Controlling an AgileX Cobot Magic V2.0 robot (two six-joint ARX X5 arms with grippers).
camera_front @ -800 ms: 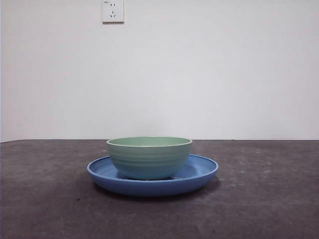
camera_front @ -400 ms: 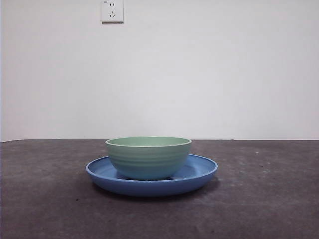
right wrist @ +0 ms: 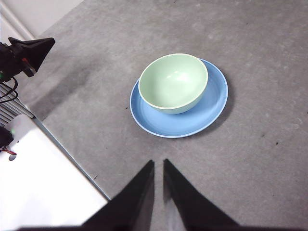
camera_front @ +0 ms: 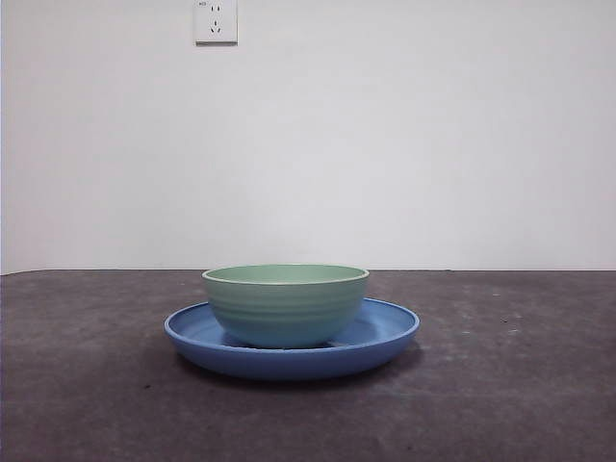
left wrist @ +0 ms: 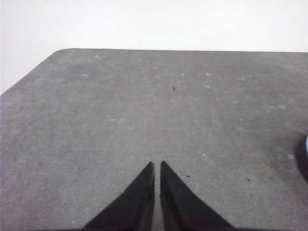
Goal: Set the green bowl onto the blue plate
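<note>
At the centre of the front frame, the green bowl (camera_front: 286,305) sits upright on the blue plate (camera_front: 385,332); placing looks done. Left hand (left wrist: 157,166) and right hand (right wrist: 158,164) are both closed, empty, clear.

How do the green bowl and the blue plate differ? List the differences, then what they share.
Colour: the green bowl is pale mint; the blue plate is medium blue.
Shape: the bowl is deep with faint ridges outside; the plate is shallow with a sloping rim.
Width: the plate is broader than the bowl.
Position: the bowl sits on the plate, off-centre; the plate lies on the table.
Both are round, glossy and upright.
</note>
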